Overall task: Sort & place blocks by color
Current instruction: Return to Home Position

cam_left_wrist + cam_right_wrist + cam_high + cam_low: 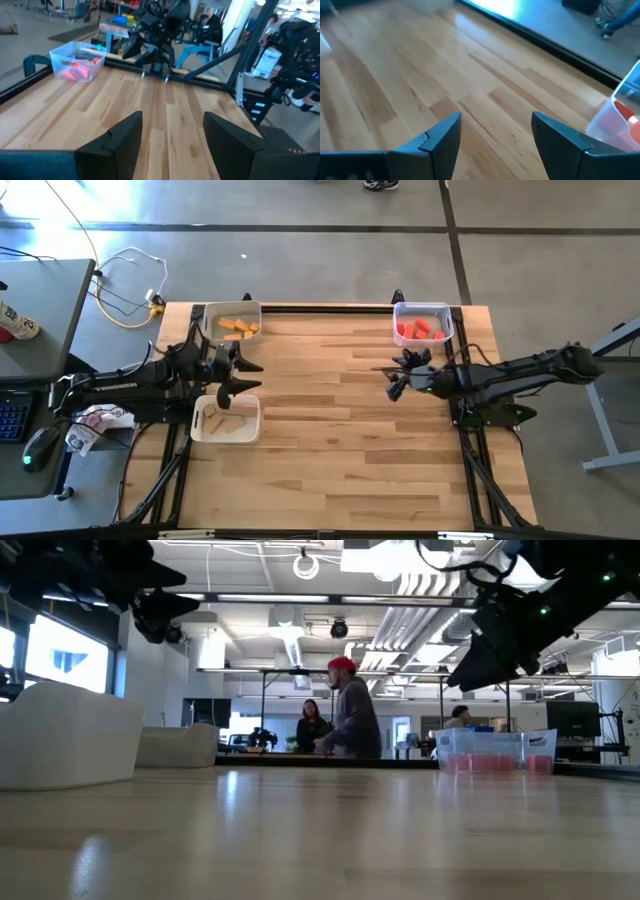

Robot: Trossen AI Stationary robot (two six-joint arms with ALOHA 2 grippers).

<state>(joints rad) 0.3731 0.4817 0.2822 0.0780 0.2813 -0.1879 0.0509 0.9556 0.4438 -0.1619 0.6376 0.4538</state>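
Sorting looks finished and homing is in hand, calling only for a clean retreat: the left pincer, apart and empty, hovers between the orange wooden blocks binned far left and the plain light-wood blocks binned near left, the right pincer, likewise apart, just near of the red wooden blocks binned far right.

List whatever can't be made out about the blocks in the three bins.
Light wood blocks in the front left bin: too small to count from above; its opaque wall hides them in the low view.
Orange blocks: likewise, behind the wall of the back left bin.
Red blocks: overlapping in the high view, blurred through the clear bin in the low view, cut by the right wrist view's edge.
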